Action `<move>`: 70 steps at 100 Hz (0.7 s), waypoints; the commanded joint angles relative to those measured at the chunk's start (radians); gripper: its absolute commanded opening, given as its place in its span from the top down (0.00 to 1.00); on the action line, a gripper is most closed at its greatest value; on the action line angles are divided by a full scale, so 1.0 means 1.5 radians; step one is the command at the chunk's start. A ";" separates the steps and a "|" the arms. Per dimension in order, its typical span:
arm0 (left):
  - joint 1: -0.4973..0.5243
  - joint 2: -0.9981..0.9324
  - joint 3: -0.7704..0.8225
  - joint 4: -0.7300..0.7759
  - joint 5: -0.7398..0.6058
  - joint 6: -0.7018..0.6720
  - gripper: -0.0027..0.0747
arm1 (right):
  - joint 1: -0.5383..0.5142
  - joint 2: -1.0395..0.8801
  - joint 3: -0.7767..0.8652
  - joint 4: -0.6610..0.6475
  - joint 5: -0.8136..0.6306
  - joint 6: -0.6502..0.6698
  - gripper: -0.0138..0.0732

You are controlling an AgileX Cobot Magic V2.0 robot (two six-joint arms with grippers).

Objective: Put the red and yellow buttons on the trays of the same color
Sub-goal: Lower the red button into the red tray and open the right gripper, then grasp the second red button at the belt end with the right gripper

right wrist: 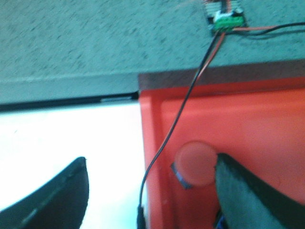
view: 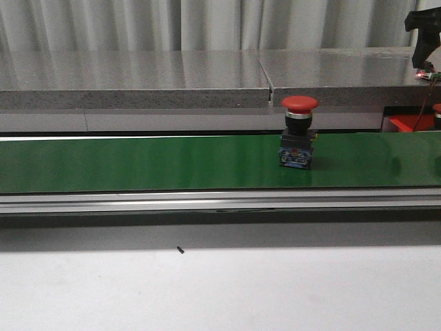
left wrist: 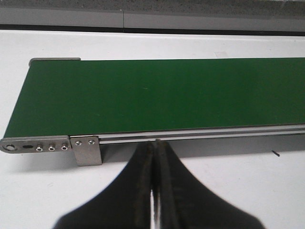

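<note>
A red mushroom button [view: 298,134] on a black and blue base stands upright on the green conveyor belt [view: 138,162], right of centre. At the far right a second red button [right wrist: 195,164] sits inside the red tray [right wrist: 148,133], whose corner shows as the red tray [view: 403,123] in the front view. My right gripper [right wrist: 152,160] hangs open over the tray's edge, one finger beside that button, nothing held. My left gripper [left wrist: 155,148] is shut and empty, just off the belt's near rail at its left end. Yellow buttons and the yellow tray are out of view.
A grey stone ledge [view: 207,79] runs behind the belt. A small circuit board [right wrist: 226,14] lies on it, with a black and red cable [right wrist: 190,95] trailing down over the tray's rim. The white table [view: 220,289] lies in front of the belt.
</note>
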 commanded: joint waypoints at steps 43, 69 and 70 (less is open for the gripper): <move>0.000 0.004 -0.017 -0.010 -0.051 0.000 0.99 | 0.067 -0.282 0.190 0.006 0.071 -0.045 0.22; 0.000 0.004 -0.017 -0.010 -0.051 0.000 0.99 | 0.087 -0.340 0.198 0.056 0.247 -0.106 0.22; 0.000 0.004 -0.017 -0.010 -0.051 0.000 0.99 | 0.087 -0.341 0.198 0.059 0.256 -0.110 0.22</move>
